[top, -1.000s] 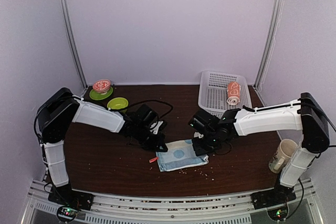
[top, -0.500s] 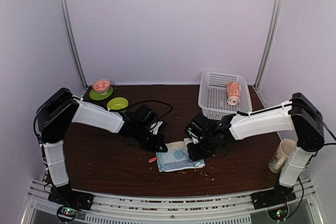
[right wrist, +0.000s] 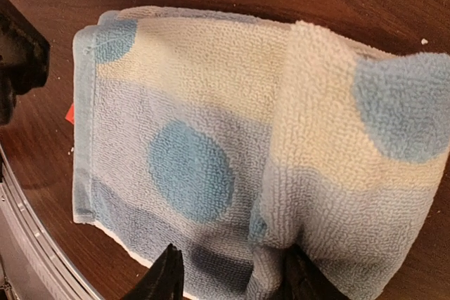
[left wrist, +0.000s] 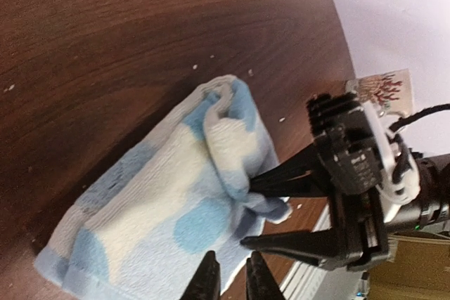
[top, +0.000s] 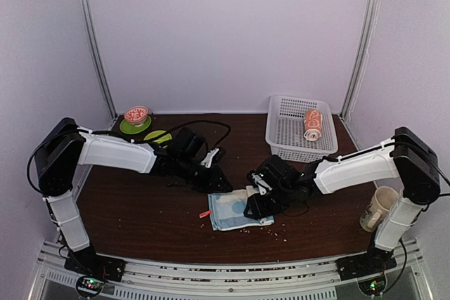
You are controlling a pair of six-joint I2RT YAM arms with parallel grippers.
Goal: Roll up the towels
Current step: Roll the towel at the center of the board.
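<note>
The light-blue polka-dot towel (top: pixel 230 214) lies on the brown table, its right end turned over into a thick fold (right wrist: pixel 337 138). My right gripper (top: pixel 252 201) stands open over the towel's near edge (right wrist: pixel 232 280), with one finger pressed into the fold. It shows open in the left wrist view too (left wrist: pixel 247 214). My left gripper (top: pixel 223 186) hovers at the towel's far-left edge (left wrist: pixel 233 280), its jaws parted by a narrow gap with nothing between them. The orange towel (top: pixel 313 125) lies rolled in the white basket (top: pixel 288 114).
Two green plates (top: pixel 158 137), one bearing a red-and-white bowl (top: pixel 136 114), stand at the back left. A mug stands by the right arm's base. A small red scrap (top: pixel 204 213) and crumbs lie near the towel. A black cable (top: pixel 204 128) loops behind the left arm.
The right gripper has opened and slid left over the blue towel, pushing its right end into a fold. The left gripper has let go, its jaws parting slightly, and risen.
</note>
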